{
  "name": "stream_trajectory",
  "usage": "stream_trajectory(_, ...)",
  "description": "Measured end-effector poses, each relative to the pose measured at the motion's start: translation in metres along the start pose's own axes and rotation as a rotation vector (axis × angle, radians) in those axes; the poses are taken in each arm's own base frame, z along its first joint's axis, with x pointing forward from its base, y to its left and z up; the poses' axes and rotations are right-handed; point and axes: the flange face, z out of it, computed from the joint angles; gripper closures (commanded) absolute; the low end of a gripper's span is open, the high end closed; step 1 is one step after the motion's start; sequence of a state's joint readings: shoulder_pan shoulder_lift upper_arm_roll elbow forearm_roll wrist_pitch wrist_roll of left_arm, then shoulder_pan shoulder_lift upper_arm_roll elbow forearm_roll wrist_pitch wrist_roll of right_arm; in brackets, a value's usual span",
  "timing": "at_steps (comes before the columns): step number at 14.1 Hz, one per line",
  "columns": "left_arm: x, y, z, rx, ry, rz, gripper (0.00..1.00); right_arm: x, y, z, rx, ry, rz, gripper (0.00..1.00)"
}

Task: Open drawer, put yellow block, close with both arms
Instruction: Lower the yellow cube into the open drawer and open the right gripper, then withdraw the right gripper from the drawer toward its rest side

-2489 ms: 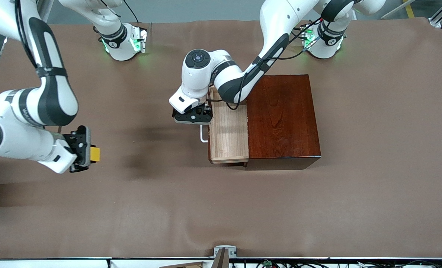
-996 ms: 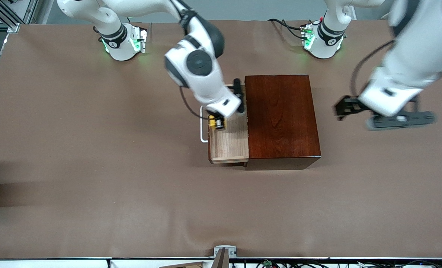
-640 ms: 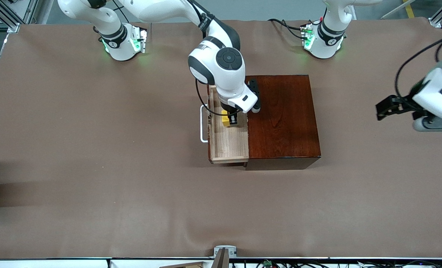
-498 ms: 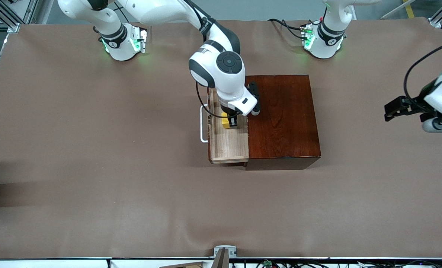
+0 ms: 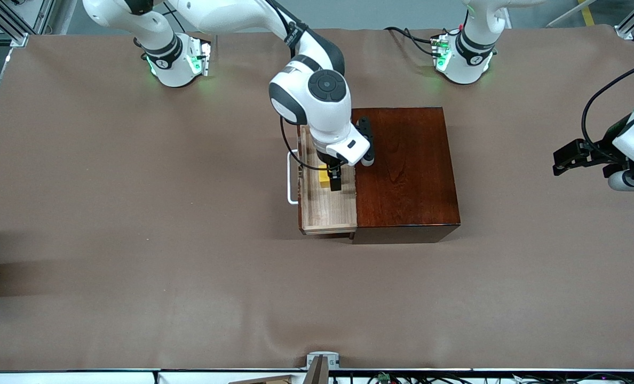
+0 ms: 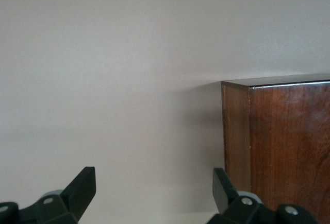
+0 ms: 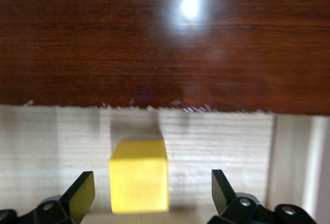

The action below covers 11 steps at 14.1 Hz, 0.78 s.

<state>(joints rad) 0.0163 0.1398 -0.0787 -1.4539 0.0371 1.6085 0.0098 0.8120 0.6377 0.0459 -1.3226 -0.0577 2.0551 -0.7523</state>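
1. Spread wide apart now, the black fingers of the right gripper, after clamping the small plain yellow cube half a second ago; released, resting between them and touching neither, on the pale-wood floor of the open drawer.
2. Just past the fingertips, the glossy reddish-brown wooden box; at the drawer's outer end, away from the fingers, the white U-shaped bar handle.
3. Meaning for the task: placement looks done, closing left to do.
4. Also parted, with nothing between, the fingers of the left gripper, hovering over the brown table cover toward the left arm's end, well apart from the box, held still over the last half second; waiting, apparently.
5. No readable brand, label or writing anywhere.
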Motion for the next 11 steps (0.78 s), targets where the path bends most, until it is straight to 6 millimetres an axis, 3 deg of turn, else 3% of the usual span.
stream_trajectory(2,0.001,0.000,-0.001,0.000,0.008,0.000,0.00,-0.024,0.012,-0.036,0.019,-0.040,0.079,0.00)
stream_trajectory(3,0.001,0.000,-0.001,0.000,0.009,0.000,0.00,-0.047,0.021,-0.056,0.039,-0.074,0.136,0.00)
stream_trajectory(7,0.001,0.000,-0.001,0.000,0.010,-0.002,0.00,-0.184,0.086,-0.121,0.077,-0.140,0.373,0.00)
stream_trajectory(11,0.001,0.004,0.000,0.000,0.009,0.032,0.00,-0.317,0.129,-0.149,0.066,-0.147,0.623,0.00)
